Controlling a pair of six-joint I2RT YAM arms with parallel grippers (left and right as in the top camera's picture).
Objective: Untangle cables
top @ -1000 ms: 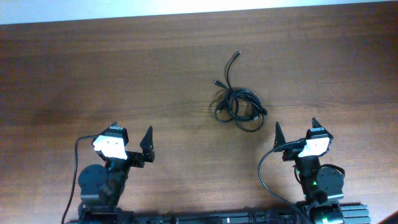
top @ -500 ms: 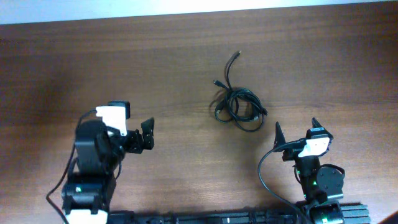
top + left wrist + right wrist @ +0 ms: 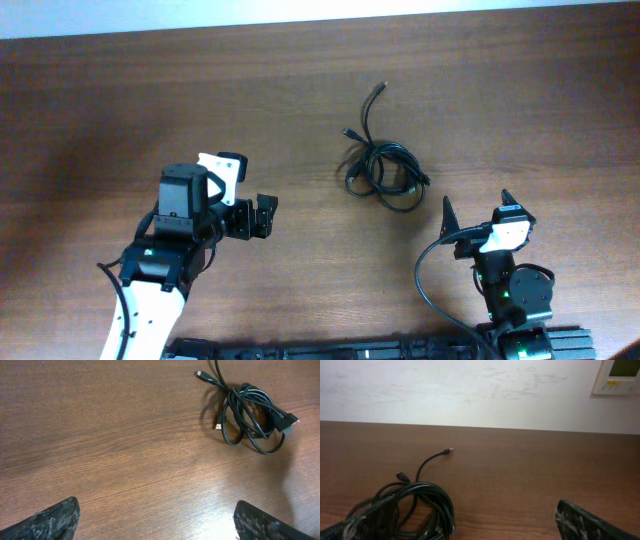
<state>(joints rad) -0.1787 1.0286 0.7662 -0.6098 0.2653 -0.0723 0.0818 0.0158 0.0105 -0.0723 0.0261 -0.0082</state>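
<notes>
Overhead: cables [image 3: 383,172] well inside table [image 3: 150,90] edges.

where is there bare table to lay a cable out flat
The whole left half of the table is bare, from the far edge down to the left hand. Also free: the strip between that hand and the cables. Tight only between the cables and the right hand.

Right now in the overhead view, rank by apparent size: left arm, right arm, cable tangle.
1. Left arm, stretched over the table; it may be raised nearer the camera, which would inflate it.
2. Right arm, folded at the near edge.
3. Cable tangle, clearly smallest.
</notes>
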